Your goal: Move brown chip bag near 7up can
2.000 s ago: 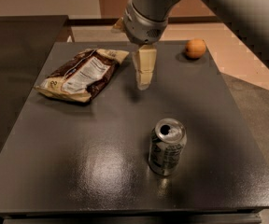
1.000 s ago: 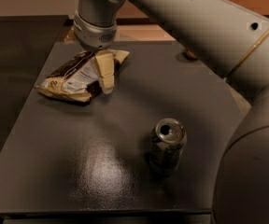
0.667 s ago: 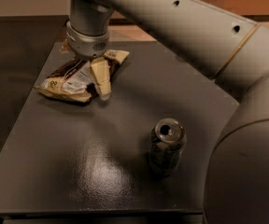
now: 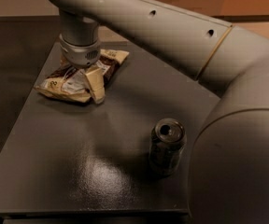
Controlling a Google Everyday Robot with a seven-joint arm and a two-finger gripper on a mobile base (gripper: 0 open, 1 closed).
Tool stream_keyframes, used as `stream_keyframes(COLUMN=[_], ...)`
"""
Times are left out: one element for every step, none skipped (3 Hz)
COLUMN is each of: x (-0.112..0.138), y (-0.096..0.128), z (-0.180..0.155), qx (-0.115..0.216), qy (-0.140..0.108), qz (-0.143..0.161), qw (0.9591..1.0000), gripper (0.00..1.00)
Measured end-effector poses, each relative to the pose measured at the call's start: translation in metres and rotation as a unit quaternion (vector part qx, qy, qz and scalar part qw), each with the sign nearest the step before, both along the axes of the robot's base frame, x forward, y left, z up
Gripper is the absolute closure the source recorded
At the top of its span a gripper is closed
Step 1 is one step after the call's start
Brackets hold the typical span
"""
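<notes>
Dark glossy surface point(image 4: 69, 171) carries both items. Note that the claw point(image 4: 93, 87) has travelled left and descended onto the crinkled dark-brown chip bag point(image 4: 59, 84), far left; it is mostly open and closing. The small silver drink can point(image 4: 167, 146) stands well apart, so the transfer is pending.

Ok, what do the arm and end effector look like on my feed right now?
The arm is a smooth, pale grey tubular shell with small dark round holes along it and a thin yellowish band at a joint seam. A darker grey ringed collar sits at the wrist. The end effector, over the brown chip bag, is cream-coloured. A thin dark cable shows at the top right corner.
</notes>
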State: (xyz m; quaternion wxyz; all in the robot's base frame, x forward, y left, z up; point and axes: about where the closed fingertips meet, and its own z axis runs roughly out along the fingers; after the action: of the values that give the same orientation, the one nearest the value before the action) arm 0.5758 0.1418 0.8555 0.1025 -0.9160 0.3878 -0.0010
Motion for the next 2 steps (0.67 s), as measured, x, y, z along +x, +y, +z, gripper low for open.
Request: stream_keyframes(x=[0.0013, -0.0015], y=[0.001, -0.0043], z=[0.001, 0.0023], qx=[-0.006, -0.008], qy=[-0.004, -0.007], qz=[-0.001, -0.002], qw=[1.0, 0.9999], gripper=[0.42, 0.65])
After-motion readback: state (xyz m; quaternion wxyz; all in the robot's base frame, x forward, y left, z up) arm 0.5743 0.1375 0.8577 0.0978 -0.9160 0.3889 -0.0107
